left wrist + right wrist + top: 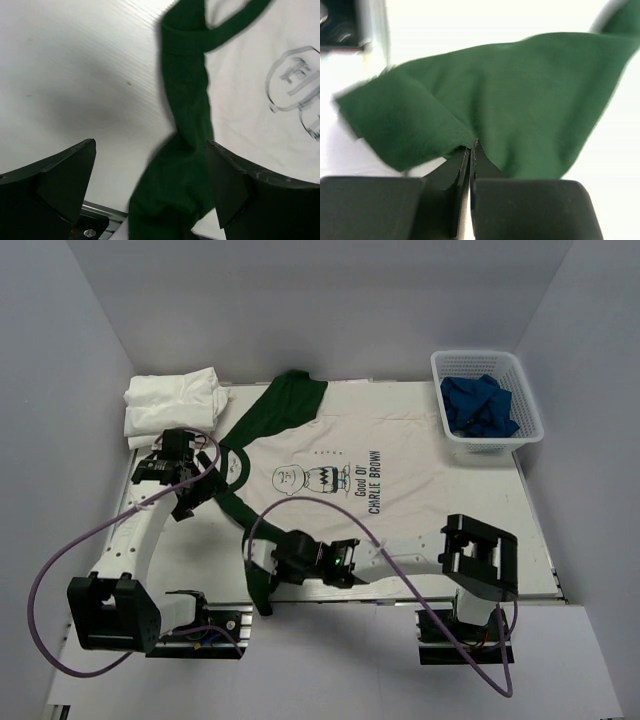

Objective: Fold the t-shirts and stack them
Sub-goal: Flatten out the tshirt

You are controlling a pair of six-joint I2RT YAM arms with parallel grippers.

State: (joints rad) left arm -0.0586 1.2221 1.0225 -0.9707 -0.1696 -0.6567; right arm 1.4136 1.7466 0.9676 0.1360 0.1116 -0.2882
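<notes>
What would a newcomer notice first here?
A white t-shirt with dark green sleeves and a Charlie Brown print lies spread centrally. The right gripper is shut on its near green sleeve; the open left gripper hovers by the collar. A white plastic basket of blue cloth sits far right.

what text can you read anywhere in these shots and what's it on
"Good Ol' CHARLIE BROWN": printed sideways on the t-shirt, beside the cartoon.
Small marks above the cartoon: too small to read.
Outlines in the left wrist view: the cartoon's face, not lettering.
</notes>
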